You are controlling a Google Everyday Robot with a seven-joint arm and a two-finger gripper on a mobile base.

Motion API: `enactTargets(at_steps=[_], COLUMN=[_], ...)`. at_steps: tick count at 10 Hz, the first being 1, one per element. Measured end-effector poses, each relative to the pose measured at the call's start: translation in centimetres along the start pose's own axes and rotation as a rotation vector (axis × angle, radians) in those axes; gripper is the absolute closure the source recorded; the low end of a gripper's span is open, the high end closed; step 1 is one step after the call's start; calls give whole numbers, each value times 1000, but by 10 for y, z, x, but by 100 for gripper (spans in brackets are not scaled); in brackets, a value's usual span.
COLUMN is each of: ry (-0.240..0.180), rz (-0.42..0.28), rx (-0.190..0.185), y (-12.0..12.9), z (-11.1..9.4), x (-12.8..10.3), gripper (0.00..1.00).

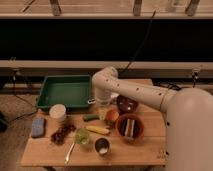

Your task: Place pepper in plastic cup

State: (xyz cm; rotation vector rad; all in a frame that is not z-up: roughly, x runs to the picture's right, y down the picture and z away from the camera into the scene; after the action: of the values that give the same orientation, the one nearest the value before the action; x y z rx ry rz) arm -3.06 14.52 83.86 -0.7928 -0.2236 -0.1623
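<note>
The pepper (91, 118) lies flat on the wooden table (45, 156), near the middle of the top and just in front of the right front corner of the green tray (65, 92). Its long side runs roughly left to right, and it is not in anything.

The plastic cup (82, 137) stands upright a little nearer the front edge, below and slightly left of the pepper and apart from it. Between the two, off to the right, lies a yellow vegetable (98, 129), also pointing left to right.

The gripper (102, 108) hangs low over the table just to the right of the pepper, between it and the orange fruit (112, 115). Whether it is touching the pepper cannot be made out, but it is partly open. The white arm (135, 92) reaches in from the robot's body (190, 130) on the right, bends at a rounded elbow above the tray's right edge and drops down to the gripper.

A metal cup (102, 146) with a white inside stands just right of the plastic cup, near the front edge. A brown bowl (120, 131) sits right of the yellow vegetable, and a darker bowl (127, 104) sits behind it, partly under the arm.

On the left side a white container (58, 112) stands in front of the tray. A blue sponge (38, 126) lies near the left edge, and a dark red cluster (62, 133) lies left of the plastic cup. A pale utensil (70, 151) lies in front of the plastic cup.
</note>
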Motion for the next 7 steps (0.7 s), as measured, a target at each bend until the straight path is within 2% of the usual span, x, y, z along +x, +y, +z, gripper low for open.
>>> enactTargets(at_steps=[4, 7], ry=[-26, -35], rz=[11, 12], rx=[36, 41], y=[-13, -18], z=[17, 23], x=[-4, -4], gripper=[35, 35])
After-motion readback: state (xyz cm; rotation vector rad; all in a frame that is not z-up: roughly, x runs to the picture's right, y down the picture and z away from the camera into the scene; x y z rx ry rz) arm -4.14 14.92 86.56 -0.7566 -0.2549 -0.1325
